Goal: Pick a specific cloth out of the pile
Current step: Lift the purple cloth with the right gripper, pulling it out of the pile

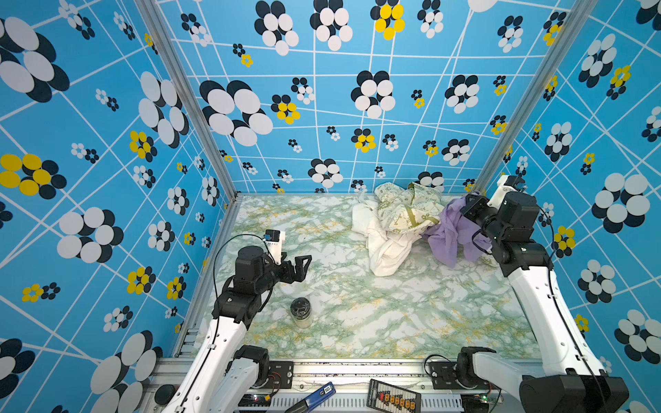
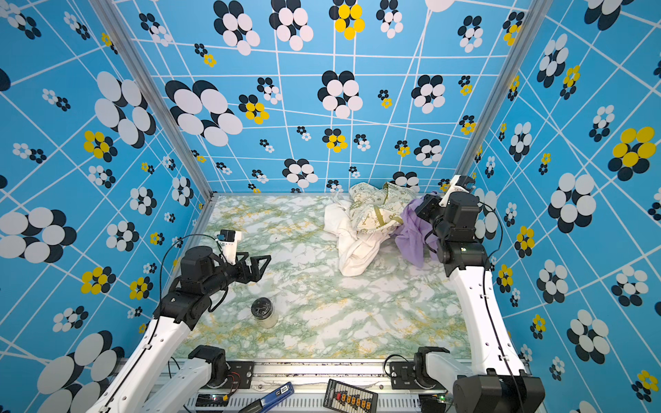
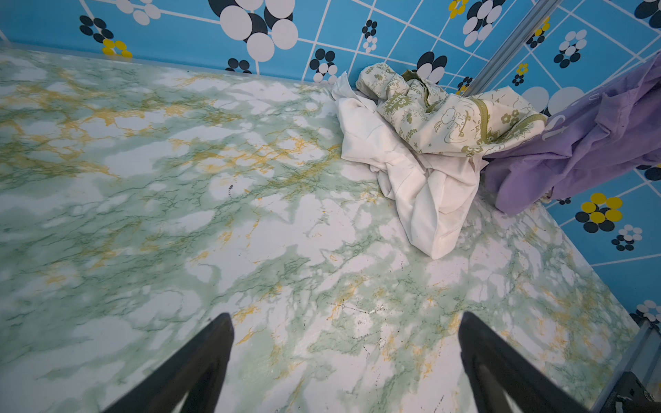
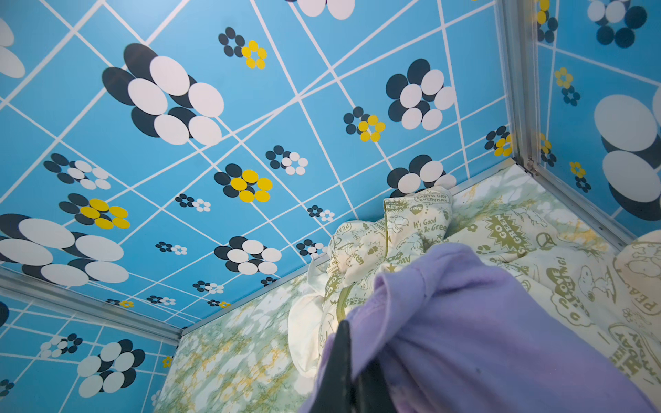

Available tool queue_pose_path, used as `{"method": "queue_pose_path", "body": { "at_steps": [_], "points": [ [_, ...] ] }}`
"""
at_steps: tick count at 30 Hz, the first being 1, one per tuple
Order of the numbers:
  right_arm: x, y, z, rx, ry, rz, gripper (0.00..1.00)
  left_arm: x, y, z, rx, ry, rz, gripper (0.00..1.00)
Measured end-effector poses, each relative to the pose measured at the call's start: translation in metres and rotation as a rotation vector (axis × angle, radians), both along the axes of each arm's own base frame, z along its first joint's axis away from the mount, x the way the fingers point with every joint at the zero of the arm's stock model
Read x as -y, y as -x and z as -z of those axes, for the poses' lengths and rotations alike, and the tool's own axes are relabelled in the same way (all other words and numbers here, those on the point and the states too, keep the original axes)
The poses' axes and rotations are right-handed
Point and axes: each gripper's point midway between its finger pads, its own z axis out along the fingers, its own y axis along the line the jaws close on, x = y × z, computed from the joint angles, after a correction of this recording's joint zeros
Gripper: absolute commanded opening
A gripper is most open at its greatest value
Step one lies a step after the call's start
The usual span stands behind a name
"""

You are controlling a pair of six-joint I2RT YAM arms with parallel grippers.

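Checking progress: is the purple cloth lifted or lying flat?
Lifted: the thin lavender-purple fabric cloth hangs bunched from the shut right gripper.

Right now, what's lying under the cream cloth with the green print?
The plain white cloth sticks out from beneath the cream cloth. The lavender cloth meets its side; anything deeper under the folds is covered.

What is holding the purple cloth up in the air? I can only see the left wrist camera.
Observer: The right gripper is shut on the purple cloth, holding one end up.
Operator: Is anything hiding behind it?
Observer: Yes, the printed cloth spreads out on the table behind it.
Operator: Anything behind my gripper?
Observer: No, but a dark-lidded jar stands on the table on the near side of the left gripper.
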Motion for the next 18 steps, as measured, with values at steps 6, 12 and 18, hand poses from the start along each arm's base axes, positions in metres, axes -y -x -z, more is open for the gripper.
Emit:
{"method": "queue_pose_path", "body": {
  "at_steps": [6, 12, 18],
  "points": [
    [-0.007, 0.001, -0.025, 0.048, 0.015, -0.027, 0.0, 0.0, 0.0, 0.0, -0.001, 0.001, -0.001, 0.99],
    [-0.02, 0.003, -0.046, 0.087, 0.058, -0.071, 0.0, 0.001, 0.001, -0.001, 0.001, 0.002, 0.003, 0.99],
    [-0.043, 0.003, -0.038, 0.051, 0.138, -0.149, 0.0, 0.001, 0.001, -0.001, 0.001, 0.002, 0.003, 0.99]
  ]
}}
